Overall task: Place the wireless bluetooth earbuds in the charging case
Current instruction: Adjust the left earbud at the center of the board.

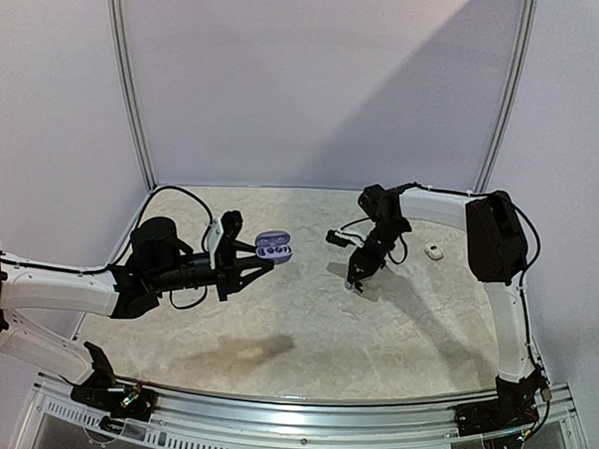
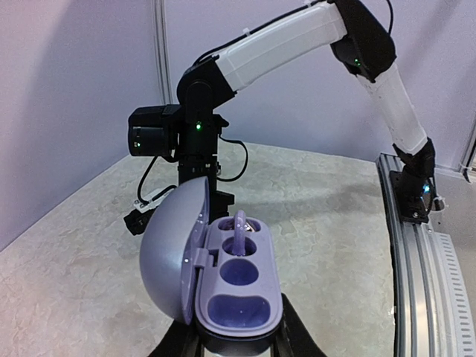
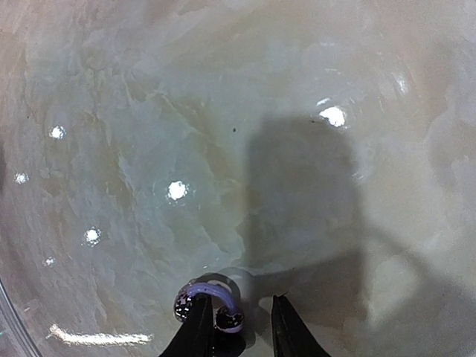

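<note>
Lavender charging case (image 2: 238, 286), lid open, is clamped in the left gripper (image 2: 238, 349) and held aloft, sockets facing up for loading. Right gripper (image 3: 242, 327) hovers low over the table, jaws parted, a lavender earbud (image 3: 212, 294) beside one fingertip, likely awaiting pickup.

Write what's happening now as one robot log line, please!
left tool: shut on open lavender charging case, seated earbud inside | right tool: open over table, loose earbud by its fingertip

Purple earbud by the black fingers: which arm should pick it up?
Right: the right gripper sits beside the earbud, fingers apart; the left gripper is busy holding the open case.
</note>
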